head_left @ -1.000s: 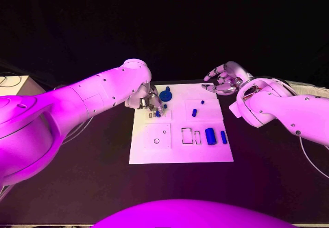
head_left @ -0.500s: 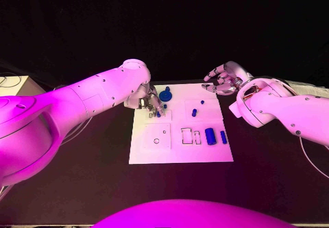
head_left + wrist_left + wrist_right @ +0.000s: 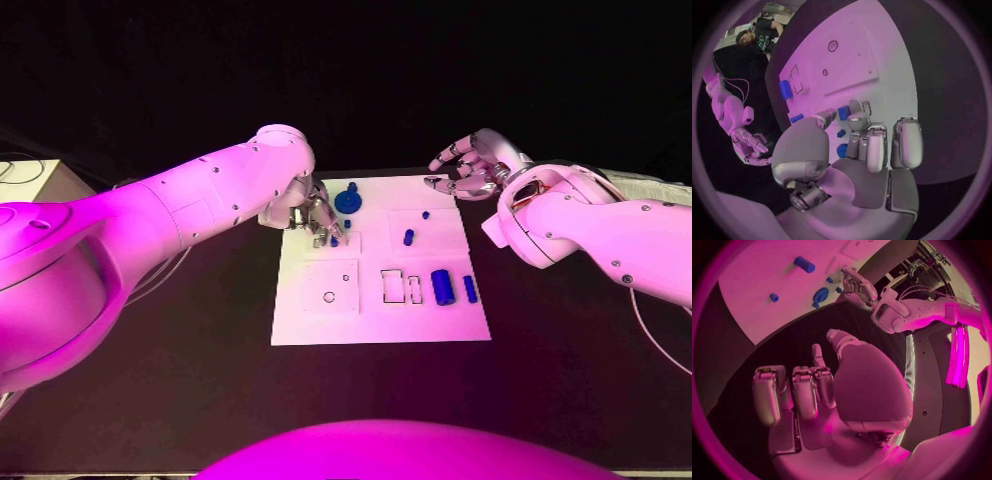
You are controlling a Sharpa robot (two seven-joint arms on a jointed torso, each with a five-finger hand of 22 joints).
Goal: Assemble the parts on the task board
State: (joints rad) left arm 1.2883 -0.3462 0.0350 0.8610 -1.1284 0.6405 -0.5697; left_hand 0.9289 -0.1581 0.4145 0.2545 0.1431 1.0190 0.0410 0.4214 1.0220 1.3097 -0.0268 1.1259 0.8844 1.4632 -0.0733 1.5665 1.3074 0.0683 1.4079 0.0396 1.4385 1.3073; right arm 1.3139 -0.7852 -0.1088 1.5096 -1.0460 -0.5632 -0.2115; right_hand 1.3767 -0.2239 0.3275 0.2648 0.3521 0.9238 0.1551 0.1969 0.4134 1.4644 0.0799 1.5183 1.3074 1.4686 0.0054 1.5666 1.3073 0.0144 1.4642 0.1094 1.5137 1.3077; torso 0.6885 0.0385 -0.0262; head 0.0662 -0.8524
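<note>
The white task board [image 3: 378, 305] lies in the middle of the black table. My left hand [image 3: 309, 214] hovers over its far left corner and has thumb and a finger near a small blue part [image 3: 844, 113] that stands on the board, not held. A blue gear-like part [image 3: 348, 200] stands right beside that hand. A small blue peg [image 3: 408, 237] and a tiny blue stud [image 3: 427, 214] stand mid-board. A thick blue cylinder [image 3: 443, 287] and a thin blue bar [image 3: 470, 289] lie near the right edge. My right hand [image 3: 469, 165] hangs past the far right corner, fingers apart, holding nothing.
The board has a round hole [image 3: 330, 296] on its left half and rectangular slots [image 3: 394, 285] at its middle. A pale box [image 3: 29, 180] sits at the table's far left. Black table surrounds the board on all sides.
My left hand has shifted very slightly over the board's far left corner, still not holding the small blue part. The right hand has stayed still.
</note>
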